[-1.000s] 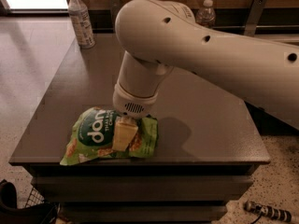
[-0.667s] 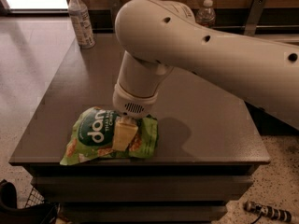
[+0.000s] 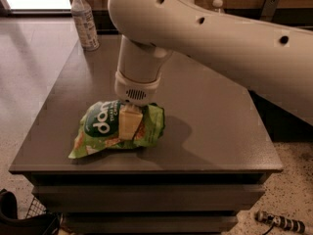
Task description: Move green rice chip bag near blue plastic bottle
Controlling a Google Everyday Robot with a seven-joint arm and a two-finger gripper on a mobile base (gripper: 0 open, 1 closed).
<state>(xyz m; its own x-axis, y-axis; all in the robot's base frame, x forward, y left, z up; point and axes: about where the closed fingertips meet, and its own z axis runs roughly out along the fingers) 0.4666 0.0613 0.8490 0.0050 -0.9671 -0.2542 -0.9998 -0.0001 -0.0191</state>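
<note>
The green rice chip bag (image 3: 100,126) is at the front left of the dark table (image 3: 220,131), with its right side raised a little and a shadow under it. My gripper (image 3: 130,124) comes straight down from the big white arm (image 3: 205,33) and is shut on the bag's middle; one cream finger (image 3: 130,122) shows on the foil. The blue plastic bottle (image 3: 84,21), with a white cap and a pale label, stands upright at the table's far left corner, well away from the bag.
A second bottle's cap (image 3: 218,5) shows at the back right, mostly hidden behind the arm. A black item (image 3: 12,214) lies on the floor at the front left, and a small striped object (image 3: 279,223) at the front right.
The gripper has risen and shifted slightly toward the far side, taking the bag with it. The bottle has not moved.
</note>
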